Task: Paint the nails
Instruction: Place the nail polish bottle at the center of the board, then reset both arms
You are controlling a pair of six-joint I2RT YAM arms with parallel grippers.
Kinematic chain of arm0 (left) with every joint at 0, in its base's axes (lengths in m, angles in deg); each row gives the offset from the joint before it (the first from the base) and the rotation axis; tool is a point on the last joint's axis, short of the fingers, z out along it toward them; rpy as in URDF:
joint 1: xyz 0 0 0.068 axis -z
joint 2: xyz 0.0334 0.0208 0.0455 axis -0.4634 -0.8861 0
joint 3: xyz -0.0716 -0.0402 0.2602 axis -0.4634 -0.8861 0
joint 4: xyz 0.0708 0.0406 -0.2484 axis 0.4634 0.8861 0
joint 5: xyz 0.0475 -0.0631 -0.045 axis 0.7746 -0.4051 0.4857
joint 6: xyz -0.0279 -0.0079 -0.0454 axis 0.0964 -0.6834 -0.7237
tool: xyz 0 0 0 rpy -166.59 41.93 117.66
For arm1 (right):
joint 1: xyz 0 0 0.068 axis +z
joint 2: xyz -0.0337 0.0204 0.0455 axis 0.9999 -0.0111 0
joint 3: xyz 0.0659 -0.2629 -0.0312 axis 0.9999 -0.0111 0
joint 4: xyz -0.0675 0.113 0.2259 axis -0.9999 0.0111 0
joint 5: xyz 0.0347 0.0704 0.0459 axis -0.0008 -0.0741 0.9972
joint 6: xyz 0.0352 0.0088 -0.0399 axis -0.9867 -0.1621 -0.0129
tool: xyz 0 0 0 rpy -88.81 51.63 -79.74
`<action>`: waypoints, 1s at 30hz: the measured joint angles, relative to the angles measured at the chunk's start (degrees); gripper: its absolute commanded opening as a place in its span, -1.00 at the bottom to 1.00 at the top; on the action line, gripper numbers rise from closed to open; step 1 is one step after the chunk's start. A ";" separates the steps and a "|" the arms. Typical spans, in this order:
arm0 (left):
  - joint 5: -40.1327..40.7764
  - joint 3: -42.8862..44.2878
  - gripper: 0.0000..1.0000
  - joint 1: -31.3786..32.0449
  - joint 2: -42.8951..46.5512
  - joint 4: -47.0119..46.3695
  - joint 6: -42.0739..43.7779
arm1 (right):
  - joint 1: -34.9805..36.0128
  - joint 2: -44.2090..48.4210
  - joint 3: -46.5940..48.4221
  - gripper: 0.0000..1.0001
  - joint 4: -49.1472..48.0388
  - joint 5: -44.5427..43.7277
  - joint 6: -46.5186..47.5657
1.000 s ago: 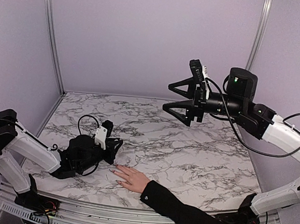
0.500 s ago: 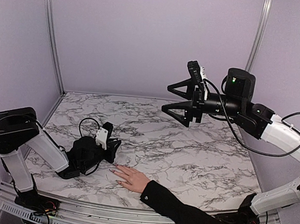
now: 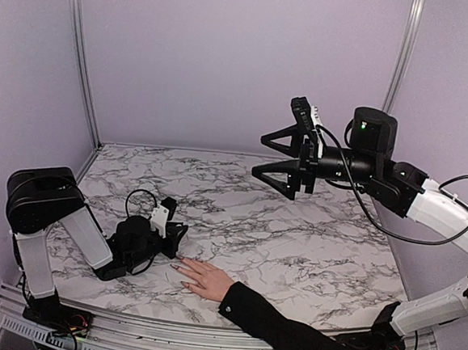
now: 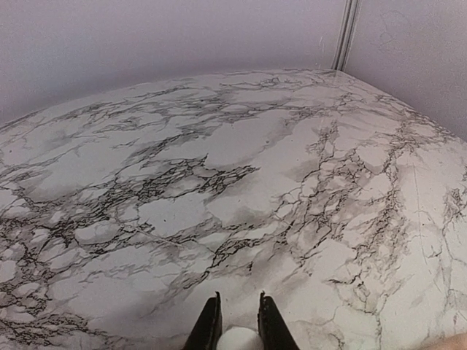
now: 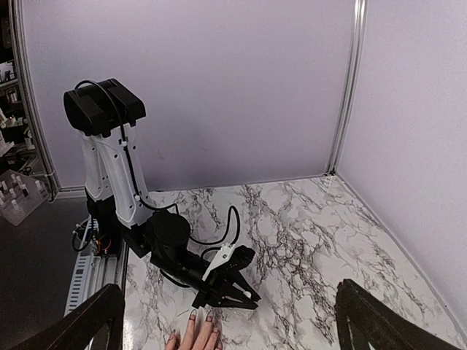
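Since the left gripper [image 3: 179, 234], clamped on a small white object [image 4: 238, 340], lies low at 8 o'clock, just beside the nails [image 3: 180, 260] at 6 o'clock, a coarse push could jab the hand [image 3: 207, 280] or smear skin. The right gripper [image 3: 259, 153] hangs high at 2 o'clock, jaws wide, holding nothing.

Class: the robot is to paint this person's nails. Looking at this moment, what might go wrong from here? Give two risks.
1. The left gripper, shut on a small white object, lies low beside the fingertips of the hand; the nails are tiny, so a slight slip could poke or smear skin.
2. The left wrist view shows almost only marble table, so aiming from it looks hard.
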 measured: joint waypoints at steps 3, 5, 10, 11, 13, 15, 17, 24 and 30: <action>-0.07 -0.02 -0.64 0.00 -1.03 -0.76 0.04 | 0.00 0.00 0.00 0.97 0.15 -0.04 0.24; -0.33 -0.13 -0.47 0.00 -1.25 -1.22 0.22 | 0.00 0.02 0.00 0.97 0.17 -0.15 0.48; -1.11 -0.96 -0.11 0.00 -1.27 -2.34 1.11 | 0.00 0.02 0.00 0.97 0.24 -0.28 0.94; -1.09 -1.11 -0.06 0.00 -1.27 -2.45 1.25 | 0.00 0.02 0.00 0.97 0.24 -0.35 0.98; -1.40 -1.42 0.04 0.00 -1.20 -2.47 1.40 | 0.00 0.02 -0.02 0.97 0.26 -0.37 1.01; -1.64 -1.86 0.13 0.00 -0.66 -2.29 1.49 | 0.00 0.02 0.00 0.97 0.24 -0.37 1.01; -1.97 -2.34 0.25 0.00 1.01 -1.44 1.40 | 0.00 0.02 0.00 0.97 0.24 -0.37 1.01; -2.34 -2.08 0.54 -0.07 12.68 6.29 1.25 | 0.00 0.00 0.00 0.97 0.15 -0.55 0.81; -2.80 3.39 0.96 -1.18 25.83 23.85 0.46 | -1.29 -0.20 0.13 0.97 0.17 -2.84 -1.25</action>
